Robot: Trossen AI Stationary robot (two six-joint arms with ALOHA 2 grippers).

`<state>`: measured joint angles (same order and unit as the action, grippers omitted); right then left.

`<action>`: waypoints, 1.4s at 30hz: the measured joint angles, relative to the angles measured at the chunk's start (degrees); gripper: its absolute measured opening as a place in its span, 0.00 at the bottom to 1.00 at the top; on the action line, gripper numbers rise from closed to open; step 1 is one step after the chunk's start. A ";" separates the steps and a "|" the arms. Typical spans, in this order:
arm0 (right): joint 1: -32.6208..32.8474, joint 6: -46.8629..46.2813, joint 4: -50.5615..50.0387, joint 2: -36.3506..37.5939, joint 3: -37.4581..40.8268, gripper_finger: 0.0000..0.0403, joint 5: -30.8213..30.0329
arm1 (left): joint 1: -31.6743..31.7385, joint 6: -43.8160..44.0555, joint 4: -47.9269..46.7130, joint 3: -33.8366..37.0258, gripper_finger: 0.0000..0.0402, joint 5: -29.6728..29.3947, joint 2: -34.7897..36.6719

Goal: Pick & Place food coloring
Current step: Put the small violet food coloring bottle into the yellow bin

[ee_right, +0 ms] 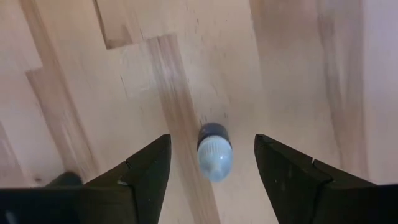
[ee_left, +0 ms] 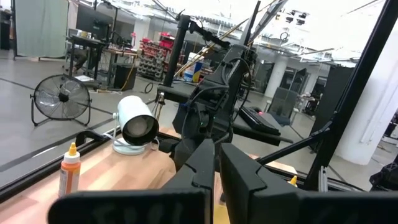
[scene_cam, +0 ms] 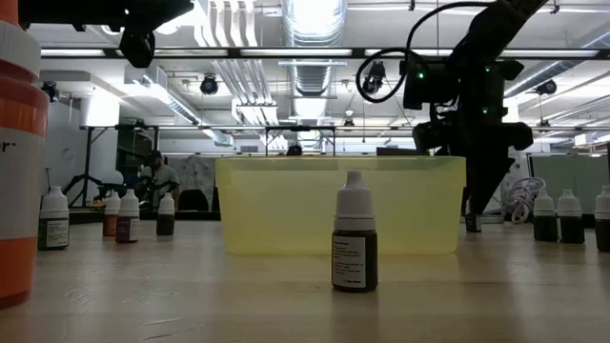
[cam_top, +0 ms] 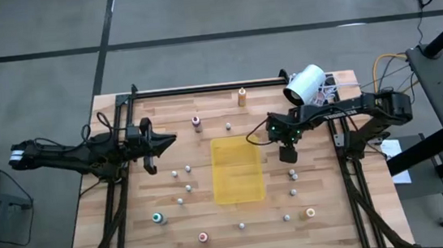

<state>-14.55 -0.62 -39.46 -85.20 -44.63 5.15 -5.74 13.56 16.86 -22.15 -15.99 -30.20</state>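
Observation:
The food coloring is a scatter of tiny bottles standing on the wooden table. One white-capped bottle (ee_right: 214, 155) stands upright on its base between the two fingers of my right gripper (ee_right: 211, 144). That gripper (cam_top: 288, 153) is open and points down just right of the yellow tray (cam_top: 238, 169). A gap shows on each side of the cap. In the high view the gripper hides this bottle. My left gripper (cam_top: 157, 145) hovers shut and level over the table's left part, with nothing in it.
Other bottles stand around the tray: teal (cam_top: 159, 218), pink (cam_top: 204, 237), orange (cam_top: 310, 211), maroon (cam_top: 197, 124), and small whitish ones such as (cam_top: 293, 174). A white cylinder device (cam_top: 305, 84) lies at the far right. A black rail (cam_top: 202, 88) runs along the far edge.

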 joint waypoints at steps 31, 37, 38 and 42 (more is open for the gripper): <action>-0.13 -1.03 -1.89 0.19 -0.58 0.15 0.26 | 0.00 0.35 0.04 0.98 0.00 0.00 0.04; 0.04 -0.89 -7.15 0.34 -6.97 0.14 1.47 | 0.00 0.33 0.04 0.98 0.00 0.00 0.04; 0.04 -0.82 -7.57 0.34 -8.57 0.14 2.21 | 0.00 0.33 0.05 0.98 0.00 0.00 0.04; 0.32 -0.71 -9.53 0.34 -15.74 0.14 4.44 | 0.00 0.33 0.07 0.98 0.00 0.00 0.04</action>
<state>-14.23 -1.33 -48.99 -84.86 -60.37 9.58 -5.74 13.89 16.93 -21.17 -15.99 -30.15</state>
